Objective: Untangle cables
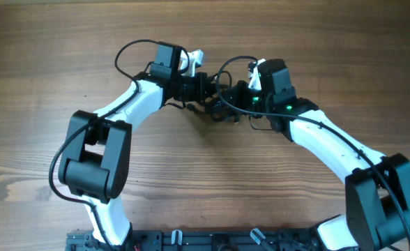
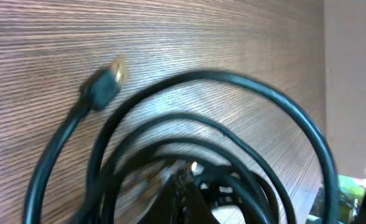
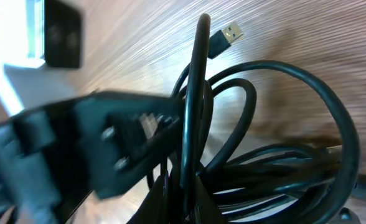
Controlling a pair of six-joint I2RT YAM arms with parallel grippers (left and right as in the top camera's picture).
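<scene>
Sprawling at the middle of the bench [image 1: 51, 42], the cables [image 1: 222, 110] form a tangled black bundle. The right end effector [image 3: 183, 190] is clamped on one upright strand. The left end effector [image 2: 182, 186] is shut.

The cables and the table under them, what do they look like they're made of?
Cables: likely rubbery plastic sheathing, dark with a soft sheen along the curves, bending in smooth loops. Plug: dark moulded plastic body, gold-coloured metal tip. Table: wood or wood-look laminate, matte, with fine straight grain lines; which one cannot be told.
</scene>
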